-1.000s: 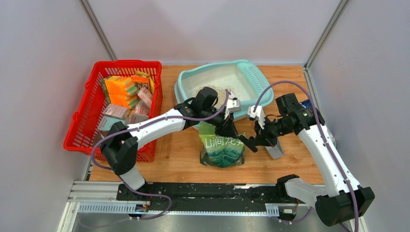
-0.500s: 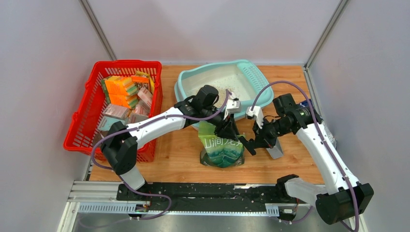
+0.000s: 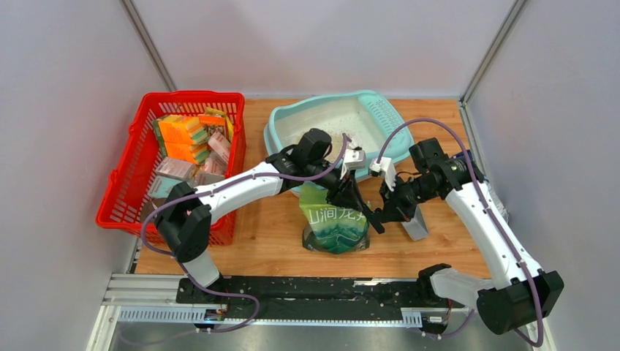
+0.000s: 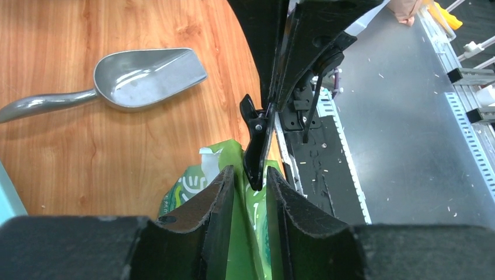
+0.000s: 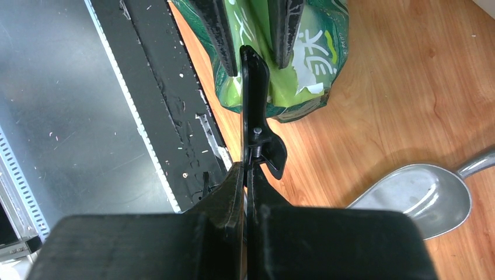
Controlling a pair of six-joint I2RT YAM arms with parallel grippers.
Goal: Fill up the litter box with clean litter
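The litter box point(image 3: 276, 119) is a light-teal rounded-rectangular tray with a wide rim. It sits flat at the middle of the far edge of the table point(image 3: 274, 235), its perforated panel point(image 3: 381, 117) toward the right edge. Inside, on the whitish floor, a thin patch of beige clean litter point(image 3: 330, 136) lies near its front-left part.

We count on the bench: one light-teal rounded plastic litter tray point(image 3: 281, 117), one pile of beige granules point(image 3: 338, 137), one red mesh plastic basket point(image 3: 194, 95), one green printed plastic bag point(image 3: 336, 228), one grey metal scoop point(image 4: 143, 79), one black spring clip point(image 5: 255, 105). Two white robot arms: left arm point(image 3: 234, 186), right arm point(image 3: 490, 227). The colourful packs point(image 3: 186, 139) in the basket are too stacked to count.
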